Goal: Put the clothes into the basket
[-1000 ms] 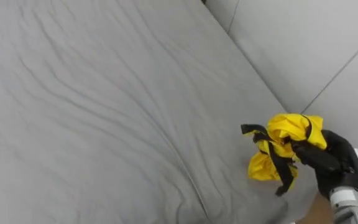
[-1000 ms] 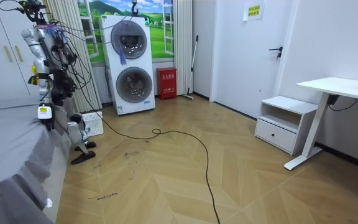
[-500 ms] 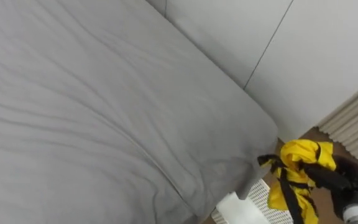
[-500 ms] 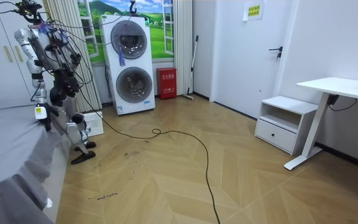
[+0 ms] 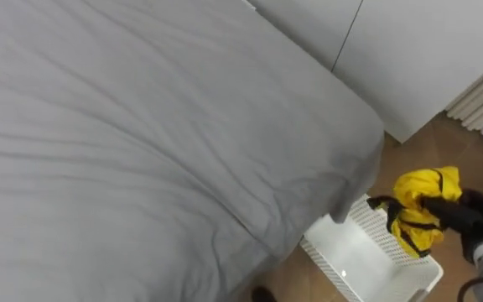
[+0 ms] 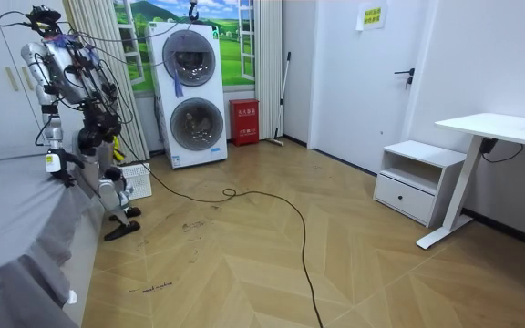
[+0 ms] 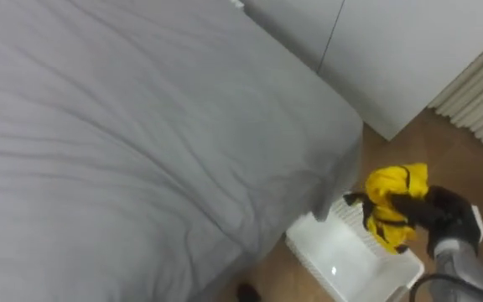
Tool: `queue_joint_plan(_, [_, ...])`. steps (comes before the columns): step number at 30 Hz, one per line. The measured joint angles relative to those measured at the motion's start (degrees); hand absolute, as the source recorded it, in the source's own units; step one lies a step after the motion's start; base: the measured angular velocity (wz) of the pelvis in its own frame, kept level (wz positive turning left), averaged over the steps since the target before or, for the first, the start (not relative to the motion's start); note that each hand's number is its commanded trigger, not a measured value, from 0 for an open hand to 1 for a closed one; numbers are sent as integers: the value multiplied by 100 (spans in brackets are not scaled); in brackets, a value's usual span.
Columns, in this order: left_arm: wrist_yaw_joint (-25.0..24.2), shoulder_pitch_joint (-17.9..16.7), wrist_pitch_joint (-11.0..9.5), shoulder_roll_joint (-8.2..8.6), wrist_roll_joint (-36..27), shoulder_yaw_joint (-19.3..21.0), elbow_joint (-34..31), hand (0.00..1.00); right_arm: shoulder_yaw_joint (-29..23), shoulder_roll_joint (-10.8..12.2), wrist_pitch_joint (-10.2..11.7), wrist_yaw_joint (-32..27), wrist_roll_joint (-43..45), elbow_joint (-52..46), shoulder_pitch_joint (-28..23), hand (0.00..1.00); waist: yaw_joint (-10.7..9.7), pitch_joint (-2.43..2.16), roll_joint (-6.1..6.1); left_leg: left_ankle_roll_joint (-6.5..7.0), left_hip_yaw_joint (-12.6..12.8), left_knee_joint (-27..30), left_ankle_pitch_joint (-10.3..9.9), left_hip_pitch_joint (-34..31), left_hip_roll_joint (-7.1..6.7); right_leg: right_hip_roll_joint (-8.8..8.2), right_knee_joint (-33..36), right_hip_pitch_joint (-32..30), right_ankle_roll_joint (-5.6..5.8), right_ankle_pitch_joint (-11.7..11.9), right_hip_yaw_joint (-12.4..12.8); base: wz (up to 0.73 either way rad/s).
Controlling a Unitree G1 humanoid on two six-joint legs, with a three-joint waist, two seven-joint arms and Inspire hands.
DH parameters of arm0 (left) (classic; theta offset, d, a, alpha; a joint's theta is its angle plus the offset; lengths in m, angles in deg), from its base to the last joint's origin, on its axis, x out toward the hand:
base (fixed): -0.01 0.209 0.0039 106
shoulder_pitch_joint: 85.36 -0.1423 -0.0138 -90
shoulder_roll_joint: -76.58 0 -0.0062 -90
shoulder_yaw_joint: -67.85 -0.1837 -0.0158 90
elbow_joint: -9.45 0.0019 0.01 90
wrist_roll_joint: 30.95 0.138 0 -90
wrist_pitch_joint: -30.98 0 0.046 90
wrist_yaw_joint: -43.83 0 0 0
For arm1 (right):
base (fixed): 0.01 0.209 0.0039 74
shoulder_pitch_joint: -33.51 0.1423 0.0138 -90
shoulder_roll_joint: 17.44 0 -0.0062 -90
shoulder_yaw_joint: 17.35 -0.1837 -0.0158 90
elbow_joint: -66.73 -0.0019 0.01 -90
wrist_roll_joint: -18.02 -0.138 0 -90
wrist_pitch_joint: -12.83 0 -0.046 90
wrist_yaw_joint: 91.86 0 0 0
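While the right robot hand (image 5: 470,220) clamps the yellow garment (image 5: 420,205), it hangs over the white basket (image 5: 346,256).

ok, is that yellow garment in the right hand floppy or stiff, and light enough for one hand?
Probably floppy: the yellow garment bunches and droops below the right hand. Likely light, since one hand carries it. Its black straps dangle and could snag on the basket rim.

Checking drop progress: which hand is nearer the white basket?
Right. The right hand, clutching the yellow garment, hangs over the white basket; the left hand hangs beside the bed, farther away.
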Motion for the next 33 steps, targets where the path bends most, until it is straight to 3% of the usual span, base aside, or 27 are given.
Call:
queue_joint_plan(6, [1,98,-20,-68,-152,-218,0,0,204,-30,143,-66,-19,624,184,100,125,3,-2,-5,-31,4,6,-68,1,0,48,-77,-13,-36,-32,3])
queue_joint_plan(7, [1,115,-37,-82,-234,-284,0,0,230,-30,143,-55,-18,746,190,96,155,3,-2,-5,-42,3,6,-84,-2,-5,47,-91,-13,-37,-35,0])
queue_joint_plan(8, [1,114,-69,-84,-234,-301,1,0,233,-30,143,-59,-17,872,199,73,179,3,-2,-5,-43,-1,6,-87,-3,-7,46,-94,-14,-37,-36,0])
queue_joint_plan(9, [1,114,-80,-85,-234,-304,2,0,233,-30,143,-61,-18,917,199,27,183,4,-2,-5,-46,-1,6,-91,-3,-10,45,-94,-14,-37,-39,0])
queue_joint_plan(10, [1,114,-90,-89,-234,-306,2,0,233,-30,143,-64,-19,984,200,0,185,5,-4,-5,-53,-3,6,-101,-4,-18,46,-96,-14,-37,-44,0])
queue_joint_plan(19, [2,210,-102,-122,-233,-495,1,0,659,-28,233,7,-171,1316,156,0,195,23,-7,20,-313,-21,21,-122,-79,-86,49,-77,3,-90,-186,7])
queue_joint_plan(33, [2,224,-125,-163,-237,-517,1,0,706,-29,359,86,-311,1315,149,0,197,49,-46,22,-361,-43,24,-119,-83,-98,44,-57,-7,-131,-235,2])
